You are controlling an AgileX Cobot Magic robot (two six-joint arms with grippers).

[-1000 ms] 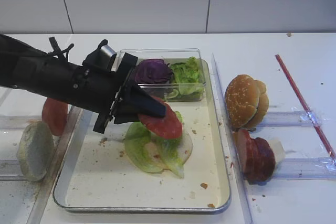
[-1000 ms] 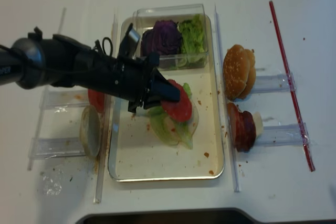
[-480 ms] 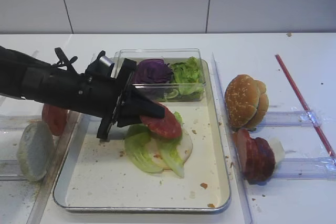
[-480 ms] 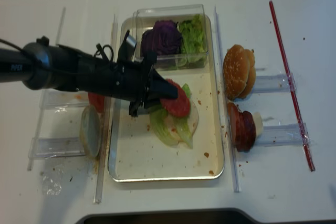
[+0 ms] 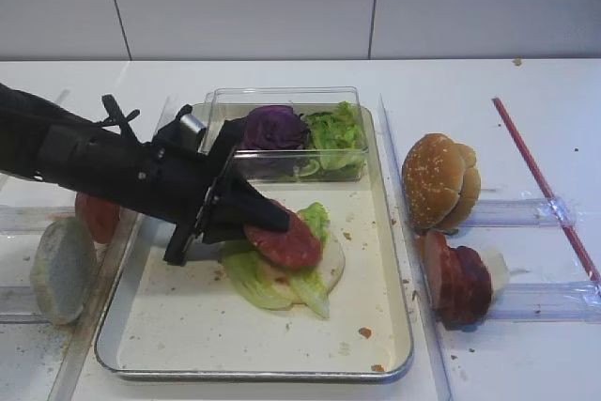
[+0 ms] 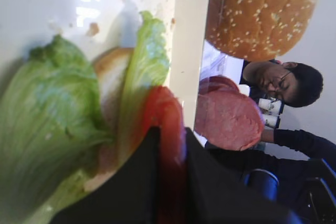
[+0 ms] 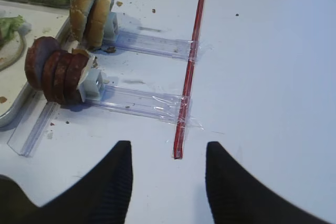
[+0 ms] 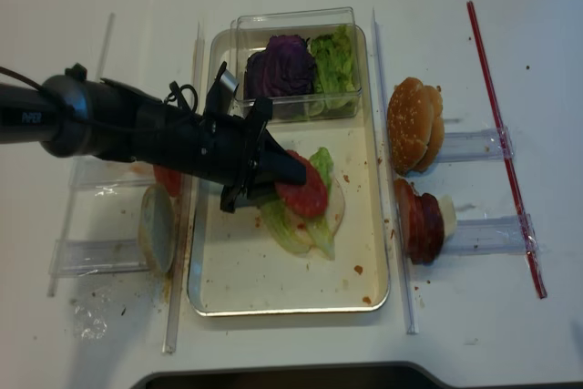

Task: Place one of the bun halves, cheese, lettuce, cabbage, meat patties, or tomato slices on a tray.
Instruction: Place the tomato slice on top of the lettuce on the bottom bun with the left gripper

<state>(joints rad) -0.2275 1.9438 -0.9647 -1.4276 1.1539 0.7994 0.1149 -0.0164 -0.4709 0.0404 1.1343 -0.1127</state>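
Note:
My left gripper (image 5: 270,221) is shut on a red tomato slice (image 5: 287,244), which it holds tilted low over the lettuce (image 5: 246,277) lying on the silver tray (image 5: 254,373). In the left wrist view the tomato slice (image 6: 167,114) is pinched edge-on between the black fingers, beside the lettuce (image 6: 47,119) and a pale bun half (image 6: 110,77) beneath it. Whether the slice touches the leaves I cannot tell. My right gripper (image 7: 168,148) stands open over bare table, with nothing between its fingers.
A clear box at the tray's back holds purple cabbage (image 5: 272,127) and more lettuce (image 5: 336,129). Right of the tray stand bun halves (image 5: 437,180) and meat patties (image 5: 455,279) on clear racks. Another tomato slice (image 5: 97,216) and a bun half (image 5: 61,269) stand left. A red strip (image 7: 189,77) lies on the table.
My left gripper has come down and slightly to the left with the tomato slice, from above the lettuce to just over it. The right gripper has not moved.

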